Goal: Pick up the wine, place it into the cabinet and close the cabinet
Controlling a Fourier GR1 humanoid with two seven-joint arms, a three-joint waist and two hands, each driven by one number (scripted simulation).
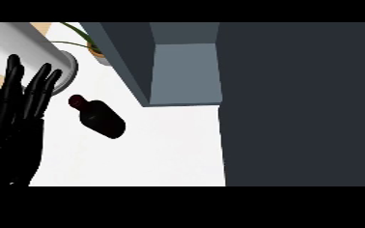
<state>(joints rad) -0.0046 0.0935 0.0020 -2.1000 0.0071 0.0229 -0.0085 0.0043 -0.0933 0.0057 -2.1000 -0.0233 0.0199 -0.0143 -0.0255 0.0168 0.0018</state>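
The wine bottle [101,118] looks like dark glossy glass, the counter [164,149] smooth matt white.

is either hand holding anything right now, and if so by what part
Nothing is held. The left hand shows at the view's left with straight fingers, apart from the wine bottle, which lies on the white counter. The right hand is not in view.

Light is even and bright on the white table [164,149], with no glare. Right of the robot hand [25,96], the wine bottle [100,118] casts almost no shadow. Farther right, the cabinet [285,101] stays flat, dim grey.
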